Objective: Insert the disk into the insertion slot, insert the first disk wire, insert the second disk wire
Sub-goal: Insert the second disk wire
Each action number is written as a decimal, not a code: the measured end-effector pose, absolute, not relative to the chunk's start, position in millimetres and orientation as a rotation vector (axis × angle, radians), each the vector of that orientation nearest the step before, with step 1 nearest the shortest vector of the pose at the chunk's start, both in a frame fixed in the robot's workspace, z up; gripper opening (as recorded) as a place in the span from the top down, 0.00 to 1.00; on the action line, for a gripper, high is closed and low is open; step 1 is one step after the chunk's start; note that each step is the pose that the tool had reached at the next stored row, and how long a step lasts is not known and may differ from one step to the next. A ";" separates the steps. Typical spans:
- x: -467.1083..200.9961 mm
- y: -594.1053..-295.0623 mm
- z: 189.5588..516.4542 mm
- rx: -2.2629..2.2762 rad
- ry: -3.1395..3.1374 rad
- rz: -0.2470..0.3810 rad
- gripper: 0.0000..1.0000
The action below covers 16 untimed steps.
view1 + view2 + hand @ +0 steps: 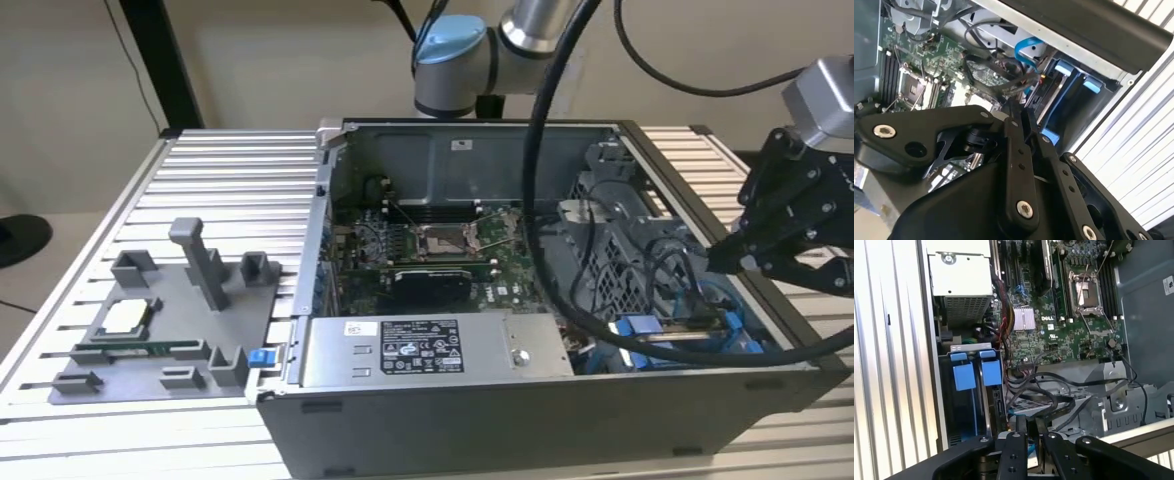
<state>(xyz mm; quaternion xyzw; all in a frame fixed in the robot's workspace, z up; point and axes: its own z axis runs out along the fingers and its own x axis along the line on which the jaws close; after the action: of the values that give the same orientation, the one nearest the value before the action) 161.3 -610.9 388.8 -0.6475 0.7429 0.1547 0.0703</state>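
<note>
Disk (963, 377) in blue frame sits down in slot (972, 347), by case wall (936, 405) – long side runs along that wall. Pincer (1031, 426) hangs just above, disk off to one side. Black wires (1049, 401) lie nearer pincer. Pincer together.

Bright, even light throughout, with soft shadows.

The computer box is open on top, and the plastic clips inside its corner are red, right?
Not red. The plastic clips are bright blue, as the first wrist view shows. The computer box is open on top, just as you say.
</note>
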 end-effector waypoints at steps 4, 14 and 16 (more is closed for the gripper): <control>150.4 -610.9 388.0 -1.949 2.236 0.462 1.00; 145.7 -610.4 379.3 -1.979 2.271 0.387 1.00; 145.7 -610.2 378.0 -1.991 2.278 0.370 1.00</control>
<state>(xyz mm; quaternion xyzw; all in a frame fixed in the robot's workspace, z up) 145.7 -610.2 378.0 -0.6524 0.7466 0.1211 0.0469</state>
